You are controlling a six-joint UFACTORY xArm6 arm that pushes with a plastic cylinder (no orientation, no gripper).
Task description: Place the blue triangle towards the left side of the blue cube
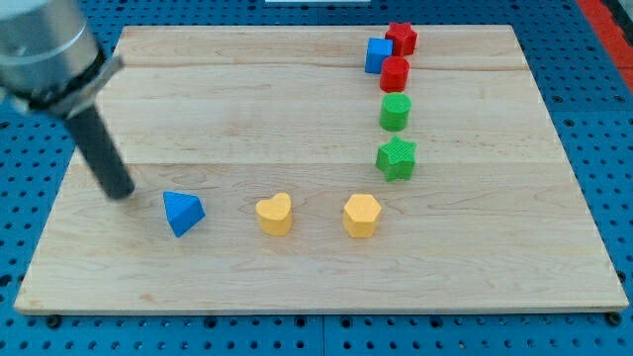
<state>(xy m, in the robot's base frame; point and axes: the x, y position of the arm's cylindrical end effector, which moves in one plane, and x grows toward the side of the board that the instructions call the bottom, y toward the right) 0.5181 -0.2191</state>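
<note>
We see my tip (pixel 121 191) resting on the wooden board (pixel 297 277) near its left edge, just to the view's left of the blue triangle (pixel 183 213) and apart from it — there is no hand here to open or close, only the bare rod. The blue cube (pixel 377 55) sits well away at the view's top right, touching the red star (pixel 402 39) and the red cylinder (pixel 395 74). Below them come the green cylinder (pixel 395 112) and green star (pixel 396 158) — then the yellow heart (pixel 274 214) and yellow hexagon (pixel 362 216) along the triangle's row.
</note>
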